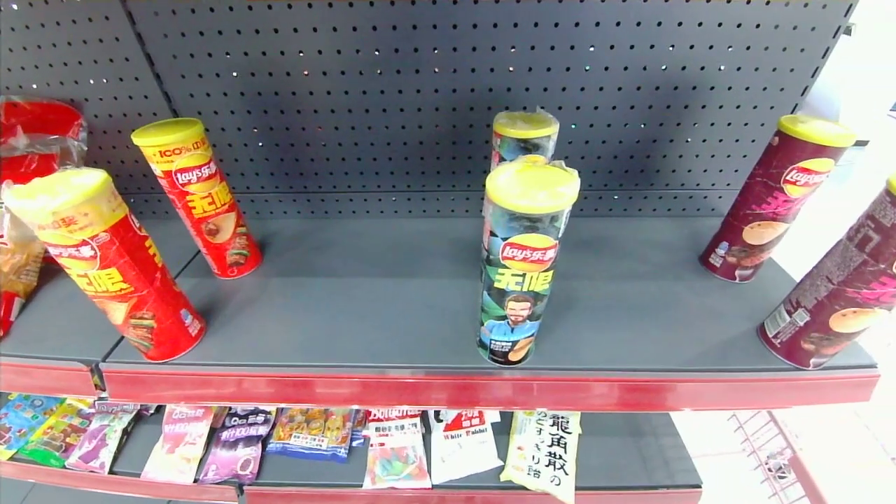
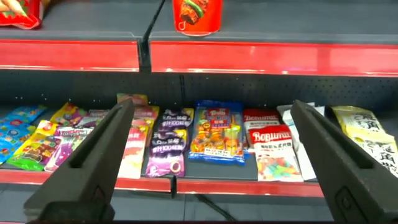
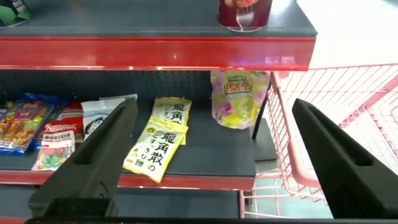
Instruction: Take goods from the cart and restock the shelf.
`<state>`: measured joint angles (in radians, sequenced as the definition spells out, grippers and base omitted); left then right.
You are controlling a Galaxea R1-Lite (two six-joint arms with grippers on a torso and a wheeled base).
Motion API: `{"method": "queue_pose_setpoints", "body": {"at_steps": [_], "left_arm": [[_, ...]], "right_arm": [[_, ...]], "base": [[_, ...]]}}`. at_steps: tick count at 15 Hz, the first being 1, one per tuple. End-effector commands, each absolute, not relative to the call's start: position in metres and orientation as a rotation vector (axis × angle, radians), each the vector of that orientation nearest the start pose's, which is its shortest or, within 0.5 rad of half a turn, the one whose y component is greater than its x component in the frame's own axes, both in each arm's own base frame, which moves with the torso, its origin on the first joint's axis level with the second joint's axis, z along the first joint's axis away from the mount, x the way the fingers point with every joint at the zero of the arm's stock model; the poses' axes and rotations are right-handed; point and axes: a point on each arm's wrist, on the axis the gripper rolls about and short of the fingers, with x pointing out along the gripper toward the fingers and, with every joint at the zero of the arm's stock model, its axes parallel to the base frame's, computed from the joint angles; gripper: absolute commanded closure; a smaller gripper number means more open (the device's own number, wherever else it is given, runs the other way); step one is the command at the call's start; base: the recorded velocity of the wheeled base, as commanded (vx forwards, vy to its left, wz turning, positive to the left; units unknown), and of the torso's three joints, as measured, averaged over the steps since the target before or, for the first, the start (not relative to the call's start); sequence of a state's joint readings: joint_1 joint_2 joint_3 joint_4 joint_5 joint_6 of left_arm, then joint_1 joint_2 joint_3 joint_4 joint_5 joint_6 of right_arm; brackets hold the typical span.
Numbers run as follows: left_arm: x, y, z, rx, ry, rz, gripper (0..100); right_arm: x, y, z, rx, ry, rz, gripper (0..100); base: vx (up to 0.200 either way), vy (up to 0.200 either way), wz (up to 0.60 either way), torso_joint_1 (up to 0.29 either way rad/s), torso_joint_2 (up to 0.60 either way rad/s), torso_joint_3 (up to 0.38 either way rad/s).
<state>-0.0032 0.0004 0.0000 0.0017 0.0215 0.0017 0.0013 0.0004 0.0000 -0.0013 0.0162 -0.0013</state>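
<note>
Restocking scene at the shelf. The upper shelf board [image 1: 392, 294] bears six standing chip cans: two red cans [image 1: 199, 196] at the left, two dark green cans [image 1: 521, 259] at centre, one behind the other, and two maroon cans [image 1: 773, 199] at the right end. The lower shelf [image 1: 616, 448] carries a row of flat snack packets [image 1: 315, 434]. The pink wire cart [image 3: 323, 124] stands just beside the shelf's right end (its contents cannot be made out). The left gripper [image 2: 211, 168] has its fingers spread wide with nothing between them, facing the lower shelf. The right gripper [image 3: 211, 162] is likewise spread and empty, before the yellow packets [image 3: 158, 146] near the cart.
</note>
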Motion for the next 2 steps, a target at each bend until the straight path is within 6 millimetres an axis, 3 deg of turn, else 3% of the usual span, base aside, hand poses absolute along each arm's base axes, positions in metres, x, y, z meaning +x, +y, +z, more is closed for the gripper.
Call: {"method": "queue_pose_setpoints", "body": {"at_steps": [1,2], "left_arm": [[-0.0228,0.0006,0.0753,0.002,0.002,0.02,0],[-0.0228,0.0006,0.0753,0.002,0.002,0.02,0]], "right_arm": [[-0.0228,0.0003,0.0756,-0.002,-0.002,0.018,0],[-0.0228,0.0003,0.0756,-0.002,-0.002,0.018,0]], "base": [[0.0,0.0,0.0,0.0,0.0,0.0],[0.0,0.0,0.0,0.0,0.0,0.0]]}}
